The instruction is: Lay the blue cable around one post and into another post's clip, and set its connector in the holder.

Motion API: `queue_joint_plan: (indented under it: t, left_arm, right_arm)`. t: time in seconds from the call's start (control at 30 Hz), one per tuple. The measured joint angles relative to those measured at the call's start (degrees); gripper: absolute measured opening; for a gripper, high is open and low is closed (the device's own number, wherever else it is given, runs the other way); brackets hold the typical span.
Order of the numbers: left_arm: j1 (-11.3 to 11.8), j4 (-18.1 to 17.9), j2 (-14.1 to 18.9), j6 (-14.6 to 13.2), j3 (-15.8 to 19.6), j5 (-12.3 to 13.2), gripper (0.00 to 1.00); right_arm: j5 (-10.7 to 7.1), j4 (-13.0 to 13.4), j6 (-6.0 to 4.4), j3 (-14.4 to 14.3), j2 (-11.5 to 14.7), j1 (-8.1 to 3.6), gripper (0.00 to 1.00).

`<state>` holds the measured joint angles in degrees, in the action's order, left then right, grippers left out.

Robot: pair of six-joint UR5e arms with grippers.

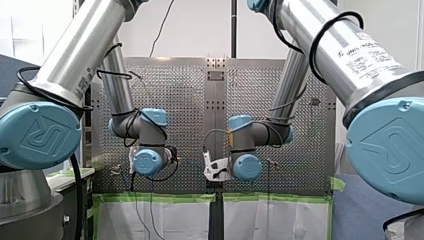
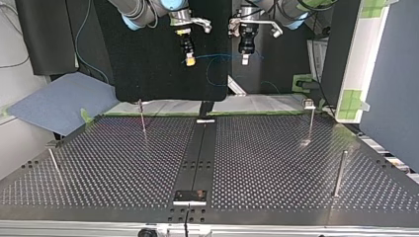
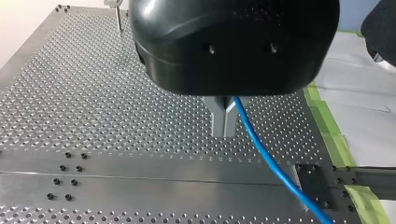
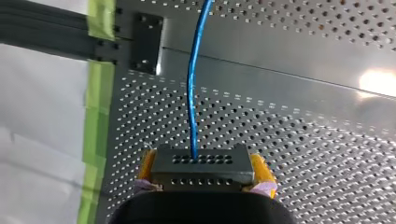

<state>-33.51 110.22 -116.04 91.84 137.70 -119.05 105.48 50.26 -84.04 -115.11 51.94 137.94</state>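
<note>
Two pincers hang over the table (image 2: 272,163), blue cable (image 4: 191,93) strung between: my left pincer (image 3: 224,133) pinches it with metal fingers (image 3: 218,121), my right pincer (image 4: 204,167) with yellow pads (image 4: 260,170).

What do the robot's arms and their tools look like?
My left arm and my right arm are shiny silver tubes with round light-blue caps bearing a raised logo. Black cables loop around them. My right arm has a printed label. My left tool is black with grey metal fingers; my right tool has yellow pads.
</note>
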Motion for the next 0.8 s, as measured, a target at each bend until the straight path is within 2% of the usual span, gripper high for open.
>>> queue_joint_plan:
  t: [0.2,0.3,0.4,0.57,0.8]
  left_arm:
    - [0.14,-0.05,-0.17,0.07,0.07,0.16,0.00]
    - [0.68,0.19,-0.35,0.26,-0.29,1.06,0.00]
    - [1.01,0.63,0.37,0.67,-0.64,2.04,0.00]
    - [1.41,1.94,2.04,2.12,-0.87,2.33,0.00]
    - [2.41,5.13,5.27,5.20,-2.76,0.61,0.00]
  right_arm:
    - [-0.03,-1.75,-0.04,0.00,-0.07,-0.02,0.00]
    - [-0.50,-1.51,-0.69,0.44,0.12,0.00,0.00]
    - [-0.78,-1.83,-1.86,1.40,1.11,0.15,0.00]
    - [-1.24,-3.89,-4.33,2.11,3.50,0.16,0.00]
    - [-1.37,-5.85,-7.57,2.43,6.74,-0.66,0.00]
